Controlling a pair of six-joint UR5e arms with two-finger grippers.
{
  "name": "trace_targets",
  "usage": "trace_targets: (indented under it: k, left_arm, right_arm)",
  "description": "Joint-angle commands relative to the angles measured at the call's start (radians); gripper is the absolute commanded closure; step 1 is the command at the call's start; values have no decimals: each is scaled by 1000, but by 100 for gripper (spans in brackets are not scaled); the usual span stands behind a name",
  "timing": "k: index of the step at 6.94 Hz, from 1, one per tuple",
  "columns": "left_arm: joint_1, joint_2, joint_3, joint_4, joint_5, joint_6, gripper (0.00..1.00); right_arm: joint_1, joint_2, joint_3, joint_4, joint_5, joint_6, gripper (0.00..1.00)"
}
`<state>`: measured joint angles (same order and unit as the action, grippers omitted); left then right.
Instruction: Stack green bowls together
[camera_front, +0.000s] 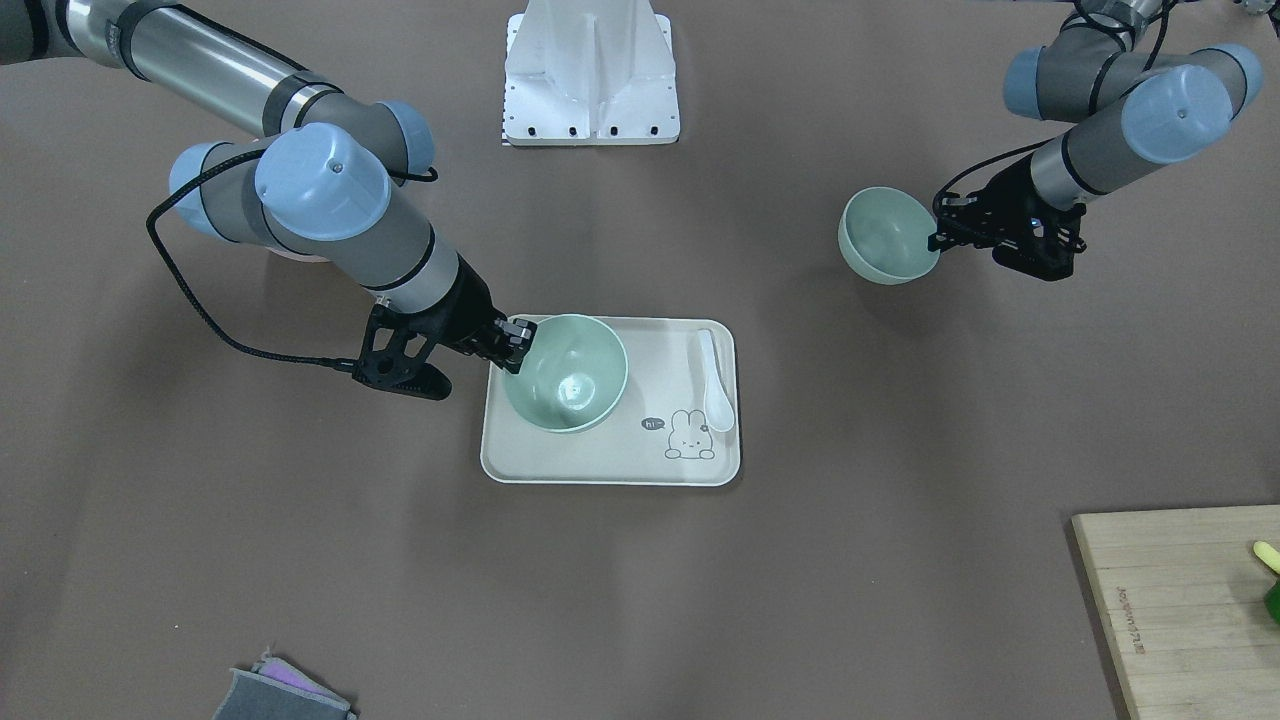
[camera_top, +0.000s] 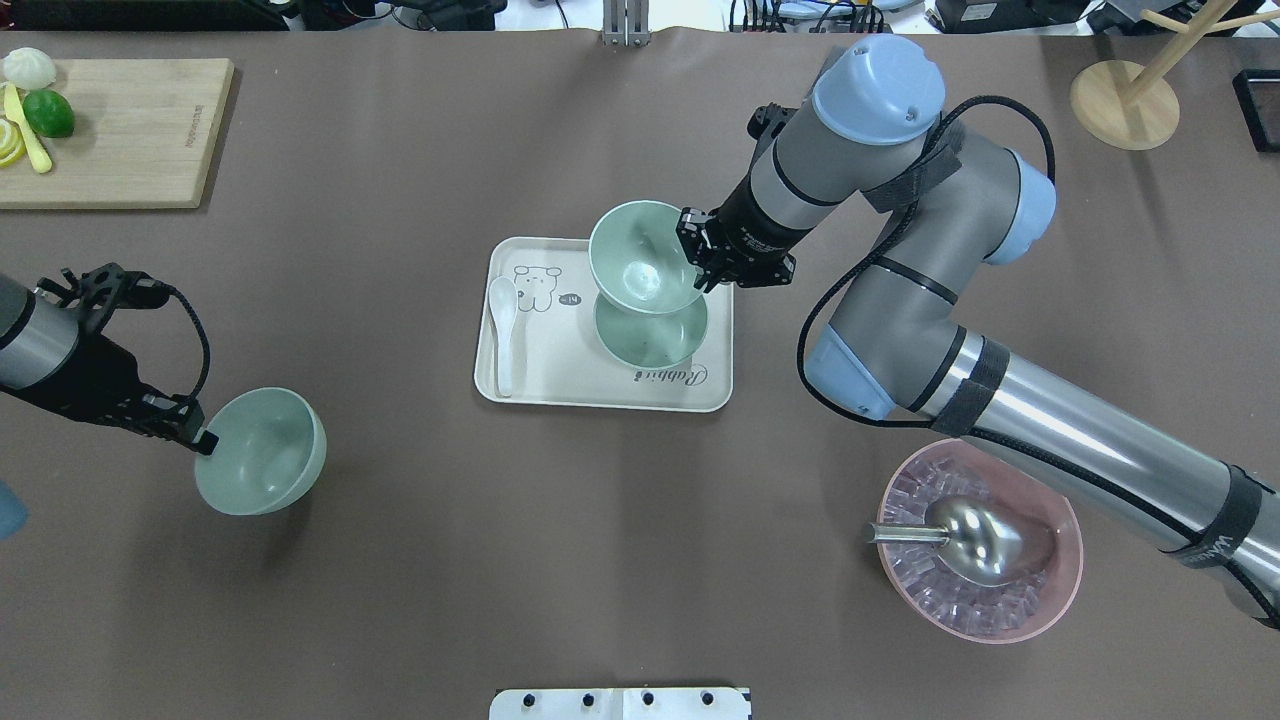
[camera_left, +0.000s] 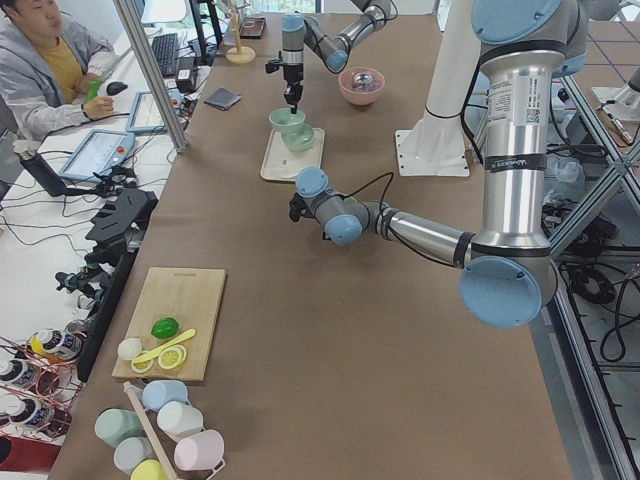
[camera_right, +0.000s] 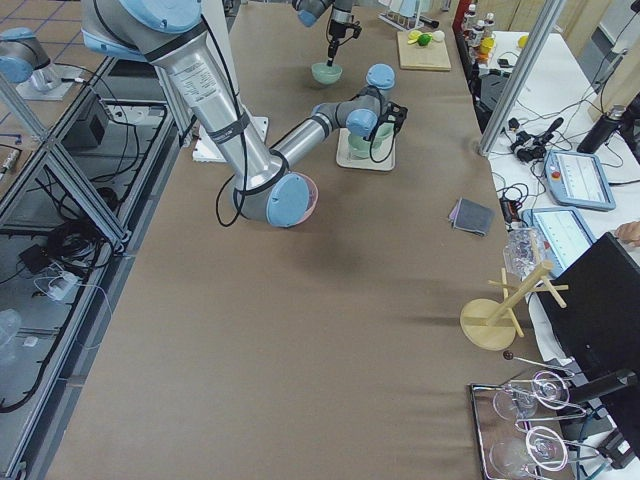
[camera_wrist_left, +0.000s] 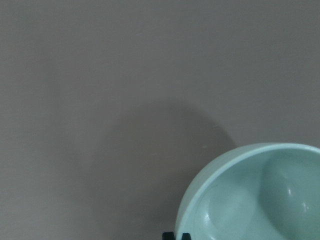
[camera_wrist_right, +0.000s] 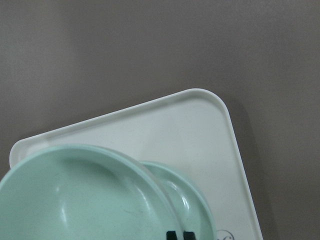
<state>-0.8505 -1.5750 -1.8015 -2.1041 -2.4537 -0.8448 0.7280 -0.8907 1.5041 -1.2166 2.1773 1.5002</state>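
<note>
My right gripper is shut on the rim of a green bowl and holds it tilted just above a second green bowl that sits on the cream tray. The right wrist view shows the held bowl over the lower bowl. In the front-facing view the held bowl hides the lower one. My left gripper is shut on the rim of a third green bowl, held off the table at the left; it also shows in the left wrist view.
A white spoon lies on the tray's left side. A pink bowl with ice and a metal scoop stands under my right arm. A cutting board with fruit is far left, a wooden stand far right.
</note>
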Motion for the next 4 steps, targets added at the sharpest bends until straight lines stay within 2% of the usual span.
trace_targets:
  k: [1, 2, 3, 4]
  left_arm:
    - [-4, -66, 2, 12, -5, -79, 100]
    - [-7, -82, 1, 12, -5, -82, 100]
    - [-10, -114, 2, 12, -5, -117, 100]
    - [-10, -197, 22, 13, -4, -232, 100]
  right_arm:
    - [-15, -4, 1, 2, -1, 2, 100]
    - [-25, -8, -5, 0, -2, -3, 100]
    - [-25, -10, 2, 3, -2, -12, 61]
    - [-25, -13, 11, 3, -11, -11, 1]
